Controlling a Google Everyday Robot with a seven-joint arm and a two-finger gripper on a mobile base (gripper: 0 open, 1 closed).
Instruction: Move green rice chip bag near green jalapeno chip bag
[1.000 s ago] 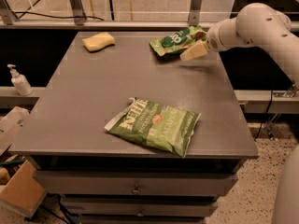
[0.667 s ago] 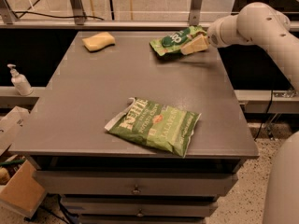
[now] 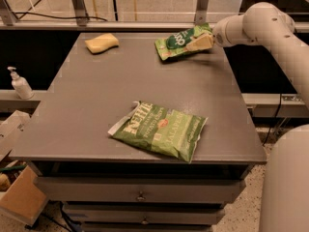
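The green rice chip bag (image 3: 177,42), small and glossy with a dark oval logo, is at the far right of the grey table (image 3: 96,105). Its right end is tilted up off the surface. My gripper (image 3: 201,42) reaches in from the right on the white arm (image 3: 260,25) and is starting to close around that right end of the bag. The green jalapeno chip bag (image 3: 161,129), larger with white Kettle lettering, lies flat near the table's front edge, well in front of the gripper.
A yellow sponge (image 3: 102,43) lies at the far left of the table. A white pump bottle (image 3: 20,83) stands on a ledge to the left. A metal railing (image 3: 77,4) runs behind the table. Drawers (image 3: 140,192) sit under the tabletop.
The gripper has moved slightly back onto the rice chip bag's right end and started to close around it. That end of the bag has lifted off the table.
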